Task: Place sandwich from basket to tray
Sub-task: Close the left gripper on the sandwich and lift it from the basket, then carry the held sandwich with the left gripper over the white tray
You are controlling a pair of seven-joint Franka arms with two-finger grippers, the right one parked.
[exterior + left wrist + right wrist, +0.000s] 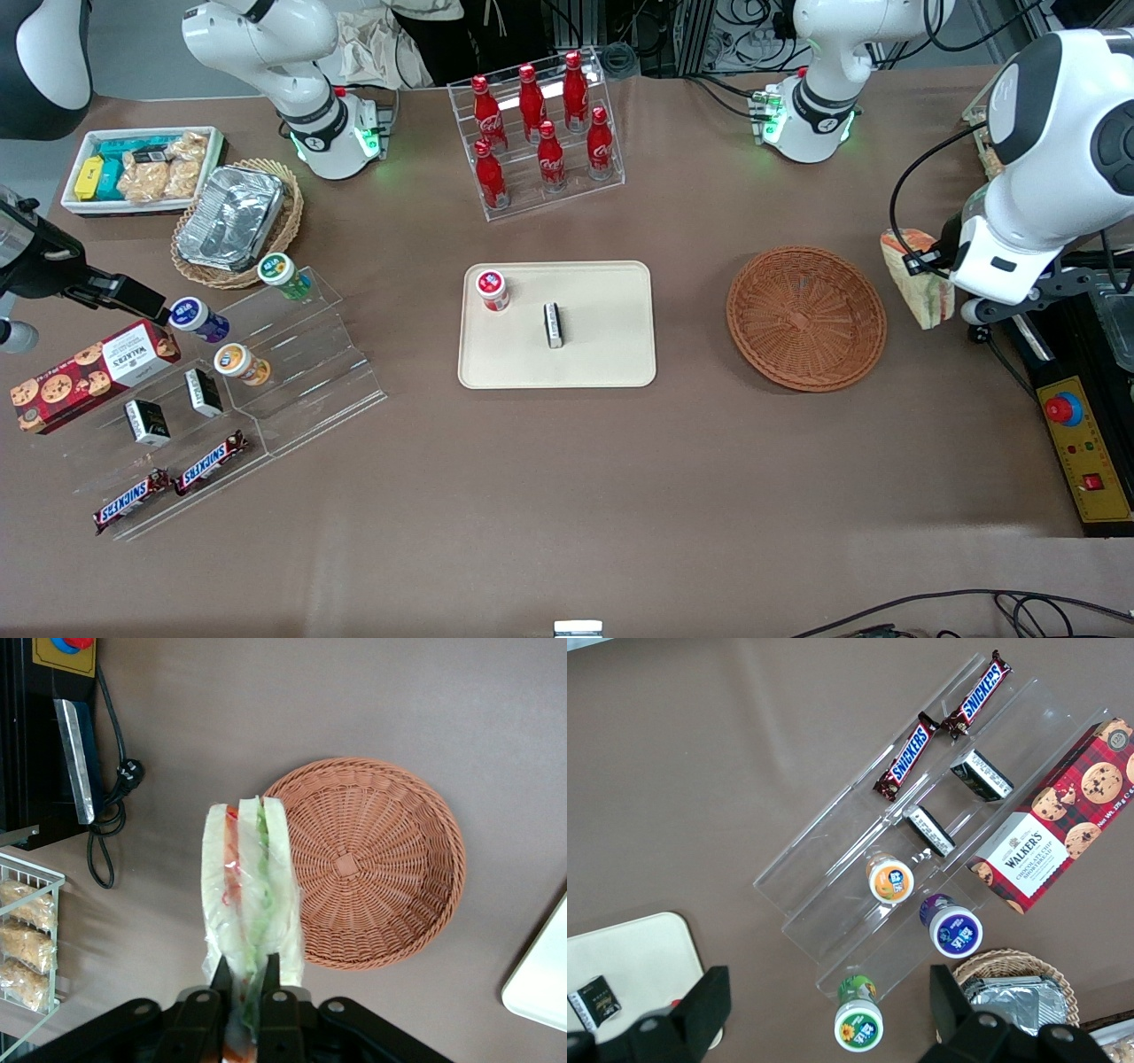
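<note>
Sandwich aloft beside the basket

Brown cloth covers the whole table (567, 496), with cables and frames crowding the room's edge. Mid-table lies the tray (611, 354), carrying 1 red-capped jar (493, 290) and 1 small dark box (554, 324). Farther from the front camera stands a clear rack with 6 red bottles (537, 133). The basket (806, 317) sits between the tray and the working arm's end, nothing inside it. Just beside its rim, above the cloth, the gripper (246, 979) has its jaws clenched on the sandwich (248, 895), which hangs point-outward in clear wrap.
</note>
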